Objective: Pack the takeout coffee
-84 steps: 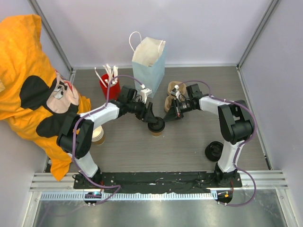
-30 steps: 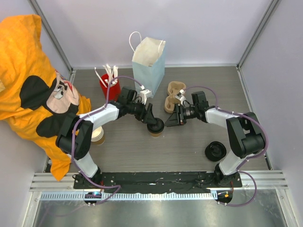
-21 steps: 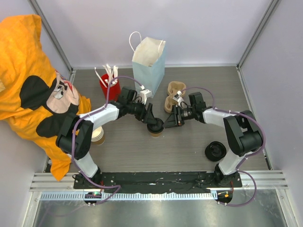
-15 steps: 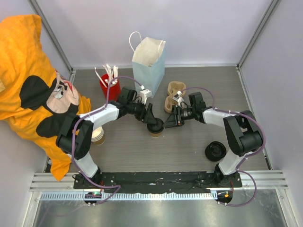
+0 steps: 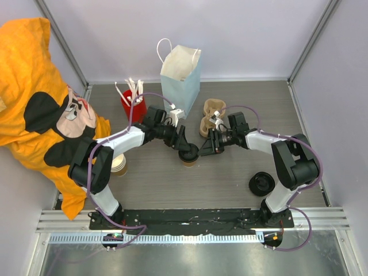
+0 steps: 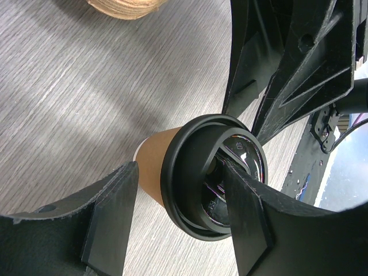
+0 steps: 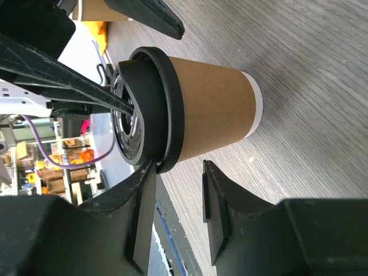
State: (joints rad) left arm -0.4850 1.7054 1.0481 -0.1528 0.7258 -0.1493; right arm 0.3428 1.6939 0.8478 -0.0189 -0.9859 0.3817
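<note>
The takeout coffee (image 5: 189, 155), a tan-brown paper cup with a black lid, stands upright mid-table. My left gripper (image 5: 183, 145) is open over its top. In the left wrist view one finger (image 6: 109, 218) stands clear of the cup's side (image 6: 154, 167), and the other finger (image 6: 250, 221) lies across the lid (image 6: 215, 172). My right gripper (image 5: 206, 147) is at the cup's right side, open by a narrow gap with nothing between the fingers. In the right wrist view one fingertip (image 7: 148, 172) touches the lid's rim (image 7: 164, 109). The cup (image 7: 213, 109) lies beyond the tips.
A pale blue paper bag (image 5: 181, 80) stands open behind the cup. To its left is a red cup (image 5: 133, 104) of white sticks. A pulp cup carrier (image 5: 211, 115) sits behind my right gripper. Stacked cups (image 5: 119, 164) are at left, loose black lids (image 5: 261, 184) at right, orange clothing (image 5: 34, 98) far left.
My right gripper has edged left up to the cup's side and its jaws have opened wider. The left gripper and the cup have stayed put.
</note>
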